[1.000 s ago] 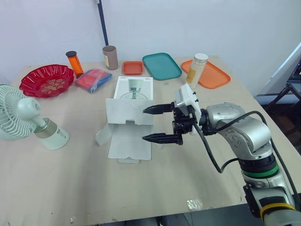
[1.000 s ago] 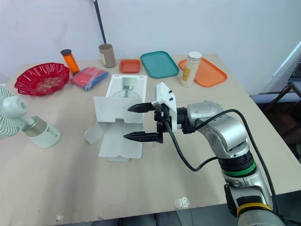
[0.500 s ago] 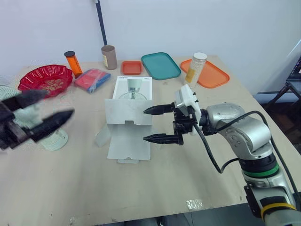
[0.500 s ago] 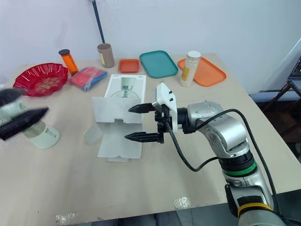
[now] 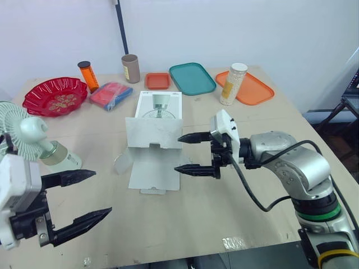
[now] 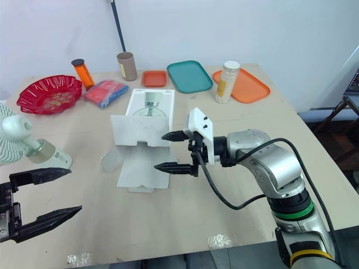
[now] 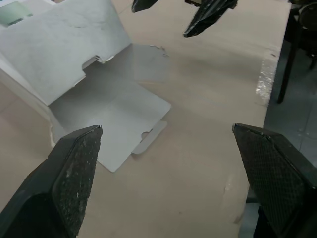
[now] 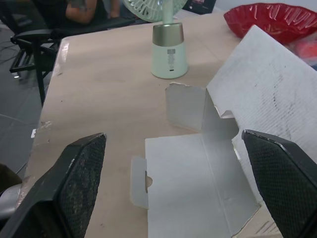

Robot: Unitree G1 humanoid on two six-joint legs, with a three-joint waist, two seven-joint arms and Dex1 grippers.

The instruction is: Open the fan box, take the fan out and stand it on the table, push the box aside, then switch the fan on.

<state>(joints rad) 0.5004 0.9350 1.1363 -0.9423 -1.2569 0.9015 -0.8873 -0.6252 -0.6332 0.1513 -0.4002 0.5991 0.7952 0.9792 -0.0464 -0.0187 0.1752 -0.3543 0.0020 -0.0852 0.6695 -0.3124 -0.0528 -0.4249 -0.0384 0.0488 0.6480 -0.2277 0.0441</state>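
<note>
Head view: the fan (image 5: 35, 140) stands at the table's (image 5: 224, 207) left, well apart from the flapped-open fan box (image 5: 154, 137) at centre. The left gripper (image 5: 102, 192) hovers wide apart near the front edge.

Left wrist view: it faces the box's flaps.

Right wrist view: the right gripper (image 8: 173, 135), also wide, faces box and fan.

I see my left arm (image 5: 17, 193) low at near left, jaws wide apart | my right arm (image 5: 286, 162) stretched toward centre, jaws wide apart, empty

Wooden table (image 5: 224, 218): fan (image 5: 33, 137), opened fan box (image 5: 157, 140), red dish (image 5: 55, 96), teal tray (image 5: 192, 78), brown cup (image 5: 130, 68).
</note>
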